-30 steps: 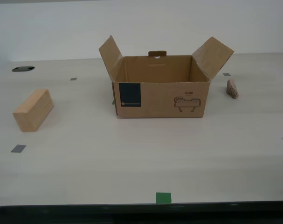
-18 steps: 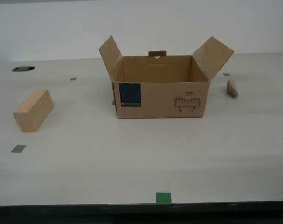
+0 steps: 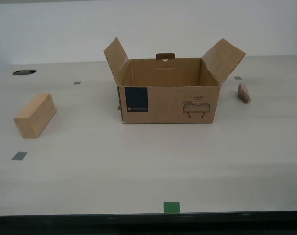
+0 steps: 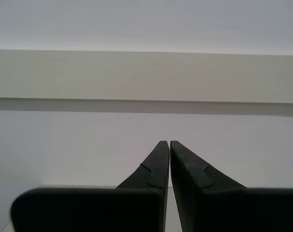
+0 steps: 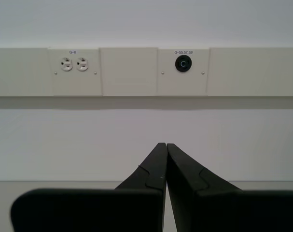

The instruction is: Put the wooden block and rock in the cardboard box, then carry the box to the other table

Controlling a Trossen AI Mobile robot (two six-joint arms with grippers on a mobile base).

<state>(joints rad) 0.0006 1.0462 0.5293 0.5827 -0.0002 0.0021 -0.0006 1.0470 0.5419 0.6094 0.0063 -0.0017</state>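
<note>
Exterior view: pale table [image 3: 138, 166] with grey tape squares; no arm in sight.
Cardboard box [image 3: 168, 93]: centre of table, upright, side flaps splayed open, interior empty as far as shown. Likely light, walls stiff but crushable; best taken by both short sides beneath the flaps, or from under the base.
Wooden block [image 3: 34, 115]: towards the exterior view's left, well apart from the box, lying on a long face. Probably rigid, moderate weight, smooth; grip across the narrow width near mid-length.
Rock [image 3: 243, 93]: towards the exterior view's right, near the box but not touching. Likely hard, rough, irregular; pinch across its flatter flanks.
My first gripper [image 5: 166, 146]: jaws pressed together, empty, facing a wall with sockets.
My second gripper [image 4: 169, 143]: jaws together, empty, facing bare wall.
Task stage: nothing loaded yet.
</note>
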